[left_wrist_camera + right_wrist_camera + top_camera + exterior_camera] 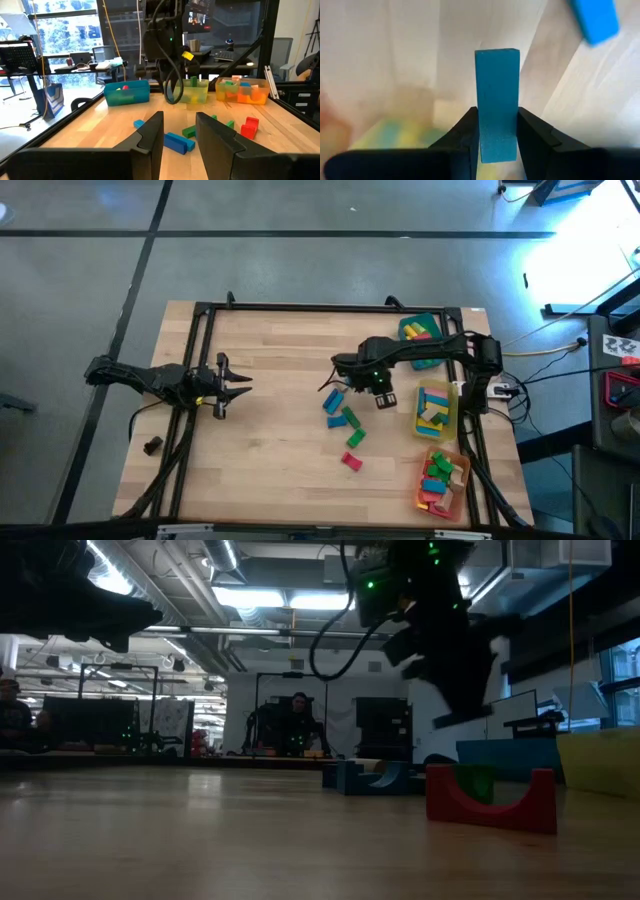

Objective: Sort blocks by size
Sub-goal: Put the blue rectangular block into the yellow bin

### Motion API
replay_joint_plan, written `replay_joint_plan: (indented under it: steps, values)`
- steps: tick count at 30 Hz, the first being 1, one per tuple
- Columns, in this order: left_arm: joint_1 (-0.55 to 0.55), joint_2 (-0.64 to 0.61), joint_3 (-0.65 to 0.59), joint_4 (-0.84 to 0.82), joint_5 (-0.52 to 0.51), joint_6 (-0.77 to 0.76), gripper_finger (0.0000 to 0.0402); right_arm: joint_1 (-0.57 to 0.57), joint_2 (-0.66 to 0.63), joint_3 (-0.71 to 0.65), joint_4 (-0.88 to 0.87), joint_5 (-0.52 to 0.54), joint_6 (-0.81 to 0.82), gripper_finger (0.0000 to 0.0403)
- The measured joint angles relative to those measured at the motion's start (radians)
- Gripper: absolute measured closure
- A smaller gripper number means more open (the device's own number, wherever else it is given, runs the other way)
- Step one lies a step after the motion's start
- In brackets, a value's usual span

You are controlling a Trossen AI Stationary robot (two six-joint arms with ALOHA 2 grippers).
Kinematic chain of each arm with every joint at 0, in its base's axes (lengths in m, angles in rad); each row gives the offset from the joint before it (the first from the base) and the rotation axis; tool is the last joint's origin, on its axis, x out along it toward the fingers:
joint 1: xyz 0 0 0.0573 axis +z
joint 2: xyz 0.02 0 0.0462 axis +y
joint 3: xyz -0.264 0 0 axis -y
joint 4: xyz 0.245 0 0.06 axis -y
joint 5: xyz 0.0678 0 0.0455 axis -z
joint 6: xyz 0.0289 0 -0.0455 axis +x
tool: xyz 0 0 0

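Observation:
My right gripper (381,392) hangs over the middle of the table, pointing down, shut on a blue bar block (496,85). Loose blocks lie on the wood below and beside it: blue (333,402), two green (351,418) (356,438) and red (351,461). In the low view a red arch block (490,798) rests upside down on its flat top. My left gripper (228,385) waits open at the table's left side, holding nothing. My right gripper pinches the blue bar by its two long sides near one end (496,132), between its two fingers (470,125). The fingers come from above and point across the bar. The bar sticks out past the fingertips, roughly level across them, seemingly clear of the table.
Three trays line the right edge: teal (421,327) at the far end, yellow (455,412) in the middle, orange (459,482) nearest, each holding blocks. A small dark lump (152,445) lies at the near left. Bare wood stretches between the two arms.

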Motion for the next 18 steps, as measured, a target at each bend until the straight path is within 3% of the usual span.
replay_joint_plan:
  steps: [7, 11, 18]
  values:
    - [0.000, 0.000, 0.000, 0.000, 0.000, 0.000, 0.0302, 0.029, -0.001, 0.018, -0.231, -0.010, 0.190, 0.0303]
    - [0.000, 0.000, 0.000, 0.000, 0.000, 0.000, 0.0302, 0.042, -0.018, 0.002, -0.224, -0.085, 0.247, 0.0303]
    - [0.000, 0.000, 0.000, 0.000, 0.000, 0.000, 0.0302, 0.052, -0.110, -0.137, -0.221, -0.069, 0.308, 0.0302]
